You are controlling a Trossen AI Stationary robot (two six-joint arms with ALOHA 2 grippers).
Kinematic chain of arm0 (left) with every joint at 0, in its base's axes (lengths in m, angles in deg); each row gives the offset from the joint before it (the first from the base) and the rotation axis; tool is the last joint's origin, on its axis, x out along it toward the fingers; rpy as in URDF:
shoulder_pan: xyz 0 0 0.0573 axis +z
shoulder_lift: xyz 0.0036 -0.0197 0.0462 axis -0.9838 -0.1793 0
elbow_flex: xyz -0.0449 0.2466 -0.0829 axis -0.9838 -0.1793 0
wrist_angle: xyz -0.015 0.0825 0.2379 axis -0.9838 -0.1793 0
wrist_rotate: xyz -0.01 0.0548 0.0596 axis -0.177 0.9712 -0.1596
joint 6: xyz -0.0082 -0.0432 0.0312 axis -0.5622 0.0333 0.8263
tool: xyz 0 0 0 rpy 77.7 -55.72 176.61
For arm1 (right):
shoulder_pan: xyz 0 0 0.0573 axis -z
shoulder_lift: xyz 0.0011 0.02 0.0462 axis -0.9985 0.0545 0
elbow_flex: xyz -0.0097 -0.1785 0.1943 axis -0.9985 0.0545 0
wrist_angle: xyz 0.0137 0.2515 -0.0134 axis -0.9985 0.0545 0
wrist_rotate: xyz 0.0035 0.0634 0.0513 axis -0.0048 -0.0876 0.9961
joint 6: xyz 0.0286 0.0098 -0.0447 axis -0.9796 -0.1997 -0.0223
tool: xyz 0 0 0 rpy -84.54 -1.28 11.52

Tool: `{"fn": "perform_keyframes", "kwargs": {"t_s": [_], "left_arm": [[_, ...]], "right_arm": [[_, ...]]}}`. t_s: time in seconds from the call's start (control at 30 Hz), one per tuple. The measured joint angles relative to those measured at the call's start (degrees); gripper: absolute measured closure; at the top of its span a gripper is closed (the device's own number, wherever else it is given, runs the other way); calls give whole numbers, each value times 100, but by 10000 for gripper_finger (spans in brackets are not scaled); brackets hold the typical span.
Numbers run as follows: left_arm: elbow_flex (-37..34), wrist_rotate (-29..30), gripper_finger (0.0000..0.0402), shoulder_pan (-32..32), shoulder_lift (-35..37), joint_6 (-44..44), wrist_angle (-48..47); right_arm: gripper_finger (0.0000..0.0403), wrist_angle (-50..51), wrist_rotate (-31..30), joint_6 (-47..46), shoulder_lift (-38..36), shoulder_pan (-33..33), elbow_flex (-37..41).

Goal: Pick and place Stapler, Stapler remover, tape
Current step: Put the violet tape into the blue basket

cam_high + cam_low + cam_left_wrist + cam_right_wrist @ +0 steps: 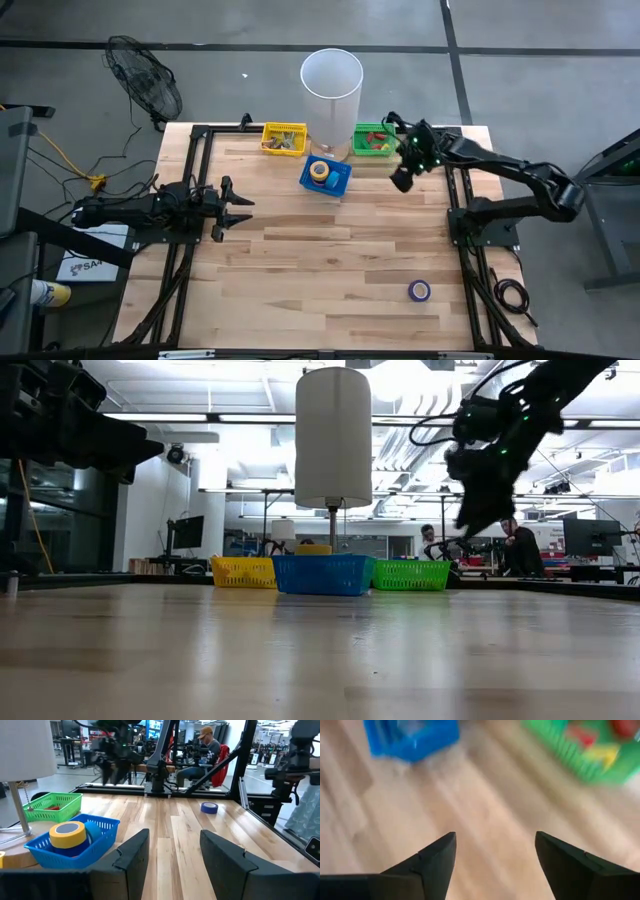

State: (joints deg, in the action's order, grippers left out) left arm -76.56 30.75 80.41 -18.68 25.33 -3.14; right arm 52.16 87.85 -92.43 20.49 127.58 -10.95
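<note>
A yellow tape roll (320, 171) (67, 833) lies in the blue basket (338, 183) at the far middle of the table. A blue tape roll (419, 290) (209, 807) lies flat on the wood near the right front. The green basket (375, 141) (580, 755) holds small red and yellow things, and the yellow basket (284, 139) holds small dark things. I cannot tell which is a stapler or a stapler remover. My right gripper (402, 183) (495, 842) hangs open above the bare wood beside the green basket. My left gripper (240, 205) (172, 840) waits open at the table's left.
A tall white cylinder on a thin post (331, 85) (333, 435) stands behind the baskets at the far edge. A dark frame (195, 150) runs along the table's sides. People sit in the room beyond the table (207, 750).
</note>
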Motion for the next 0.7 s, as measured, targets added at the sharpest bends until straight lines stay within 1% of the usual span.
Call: {"fn": "perform_keyframes", "kwargs": {"t_s": [0.17, 0.33, 0.43, 0.53, 0.7], "left_arm": [[0, 1, 227, 0, -2, 13, 2], [0, 5, 227, 0, 0, 13, 2], [0, 5, 227, 0, 0, 13, 2], [0, 5, 227, 0, 0, 13, 2], [0, 16, 227, 0, -2, 13, 2]], "right_arm": [[138, 1278, 26, -421, -388, -484, 1], [137, 2340, 21, -1194, -726, -1289, 0], [137, 2736, -37, -1920, -875, -1959, 0], [137, 2978, -226, -2702, -950, -2761, 1], [137, 2962, -470, -3932, -942, -4105, 1]]}}
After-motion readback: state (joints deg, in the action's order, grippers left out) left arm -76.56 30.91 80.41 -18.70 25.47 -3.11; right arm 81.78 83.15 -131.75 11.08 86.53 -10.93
